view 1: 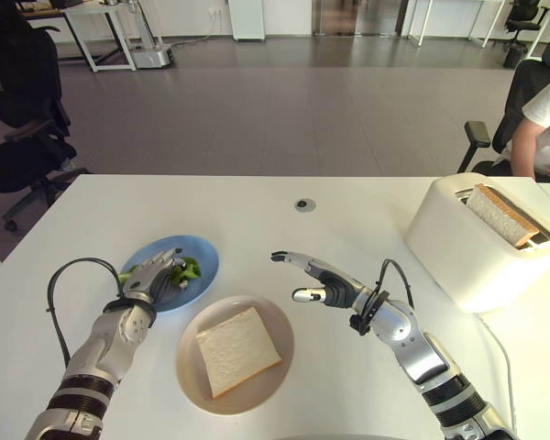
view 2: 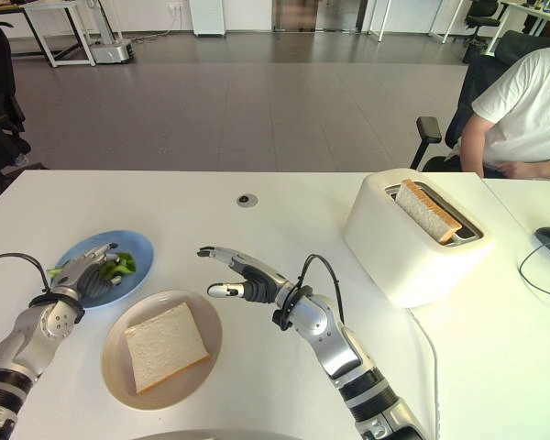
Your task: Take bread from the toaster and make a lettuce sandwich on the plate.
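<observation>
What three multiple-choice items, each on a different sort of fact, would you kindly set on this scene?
1. Where does the green leafy lettuce lie? A on the round blue plate; B on a metal tray; C on the floor.
2. How many bread slices stand in the white boxy toaster? A none; B one; C two.
3. How is the robot's right hand? A open and empty; B shut on bread; C shut on lettuce.
Answers: 1 A, the leaves rest on blue; 2 B, a single slice pokes out; 3 A, it is spread with nothing in it.
</observation>
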Controlling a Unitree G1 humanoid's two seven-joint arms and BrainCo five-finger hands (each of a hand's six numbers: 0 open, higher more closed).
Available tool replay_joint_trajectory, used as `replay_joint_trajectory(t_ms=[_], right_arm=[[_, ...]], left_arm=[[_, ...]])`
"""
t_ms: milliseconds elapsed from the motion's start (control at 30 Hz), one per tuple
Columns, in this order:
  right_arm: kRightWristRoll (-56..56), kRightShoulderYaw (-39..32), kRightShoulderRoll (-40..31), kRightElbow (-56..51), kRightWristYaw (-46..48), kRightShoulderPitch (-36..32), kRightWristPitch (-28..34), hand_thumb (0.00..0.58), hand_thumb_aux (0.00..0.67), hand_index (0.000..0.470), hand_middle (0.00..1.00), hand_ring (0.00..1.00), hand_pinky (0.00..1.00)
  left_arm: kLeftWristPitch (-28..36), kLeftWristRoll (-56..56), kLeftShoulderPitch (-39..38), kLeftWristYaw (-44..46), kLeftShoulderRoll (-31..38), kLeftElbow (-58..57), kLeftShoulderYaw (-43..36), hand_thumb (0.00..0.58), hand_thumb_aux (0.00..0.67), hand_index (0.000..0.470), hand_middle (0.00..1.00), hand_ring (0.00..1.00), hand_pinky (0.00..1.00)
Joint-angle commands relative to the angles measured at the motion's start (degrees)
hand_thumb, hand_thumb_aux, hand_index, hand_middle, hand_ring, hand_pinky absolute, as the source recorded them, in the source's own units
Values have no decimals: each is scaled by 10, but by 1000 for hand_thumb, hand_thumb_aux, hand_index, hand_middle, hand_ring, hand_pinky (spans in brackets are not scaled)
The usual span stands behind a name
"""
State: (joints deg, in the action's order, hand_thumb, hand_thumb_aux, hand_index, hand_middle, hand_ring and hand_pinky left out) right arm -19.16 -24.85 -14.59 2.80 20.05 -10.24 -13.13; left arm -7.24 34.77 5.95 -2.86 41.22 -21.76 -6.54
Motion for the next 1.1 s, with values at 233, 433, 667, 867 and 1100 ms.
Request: replay_joint_trajectory(t_ms=[233,433,667,867,1100], right_arm=[[-5,2,-1,0,2,-4,-4,0,0,0,0,0,0],[4,18,-12,-2,2,-3,-7,0,0,0,0,0,0],[8,25,-19,-13,8,-4,-16,0,0,0,0,0,0],[7,29,-19,-18,6,-4,-23,0,0,0,0,0,0],[7,29,-19,-17,9,-4,-26,0,0,0,0,0,0]], left_arm=[[10,-30,-133,32,27,261,103,580,670,470,0,0,0],[9,-42,-344,117,-40,586,48,580,670,470,0,0,0],[-31,26,-475,87,-121,593,-60,580,670,470,0,0,0],[-37,49,-476,66,-112,550,3,580,670,470,0,0,0],[-48,47,-471,70,-121,555,28,541,497,348,0,0,0]])
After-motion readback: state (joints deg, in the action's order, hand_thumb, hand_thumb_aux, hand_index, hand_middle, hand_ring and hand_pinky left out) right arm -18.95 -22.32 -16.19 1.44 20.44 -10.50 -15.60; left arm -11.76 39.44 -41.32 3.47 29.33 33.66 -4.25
